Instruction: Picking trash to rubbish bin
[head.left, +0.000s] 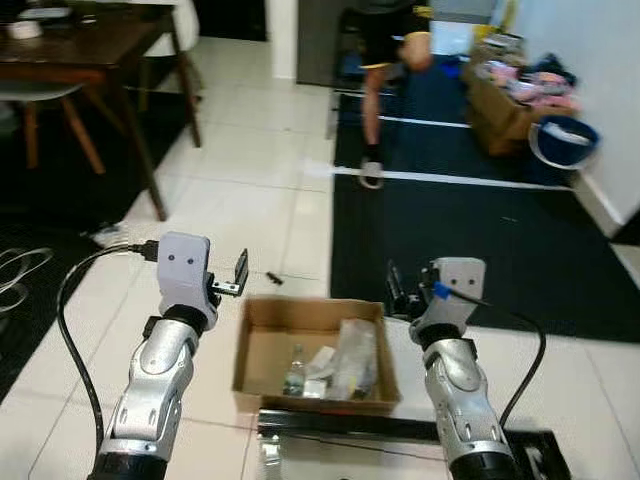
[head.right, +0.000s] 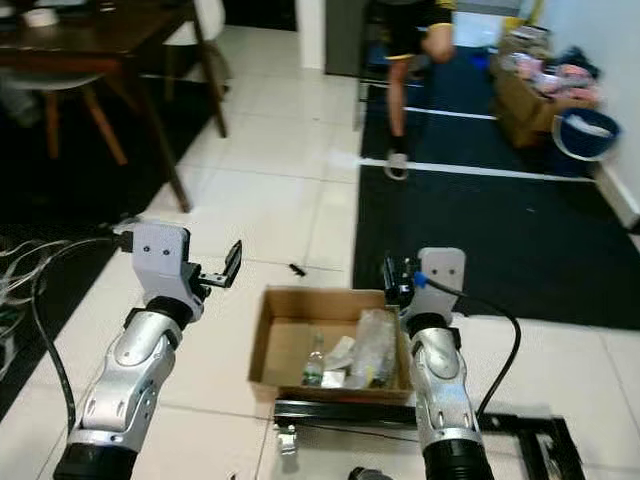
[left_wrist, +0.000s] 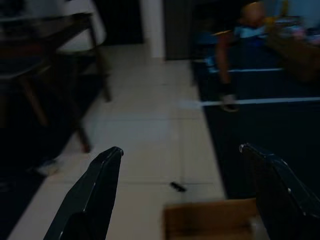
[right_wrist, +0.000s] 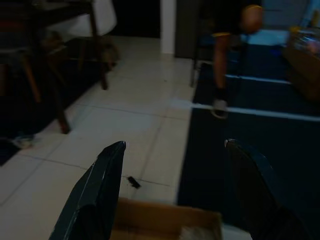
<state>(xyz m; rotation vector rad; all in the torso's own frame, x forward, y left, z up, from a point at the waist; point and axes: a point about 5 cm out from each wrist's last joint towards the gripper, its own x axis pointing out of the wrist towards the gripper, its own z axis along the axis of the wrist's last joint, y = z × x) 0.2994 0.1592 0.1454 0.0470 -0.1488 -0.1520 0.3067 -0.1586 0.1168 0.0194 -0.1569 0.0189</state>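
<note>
On the white tile floor (head.left: 260, 200) between the two arms sits an open cardboard box (head.left: 312, 352) holding a small bottle (head.left: 295, 370) and crumpled clear plastic wrappers (head.left: 352, 358); a small dark scrap (head.left: 272, 277), possibly trash, lies just beyond it. Left hand (head.left: 236, 275) and right hand (right_wrist: 175, 170) hover over the box's sides, fingers spread, empty. Farther off, a person (head.left: 385, 60) sits on a chair on the dark mat (head.left: 480, 240).

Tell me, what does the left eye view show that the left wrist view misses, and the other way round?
The left eye view shows the contents of the cardboard box: a small bottle and clear plastic wrapping. It also shows both silver arms and a blue tub by the wall. The left wrist view adds a close look at the left end effector, its black fingers spread apart. Both show the tiled floor, the dark mat, the wooden table and a person's legs.
</note>
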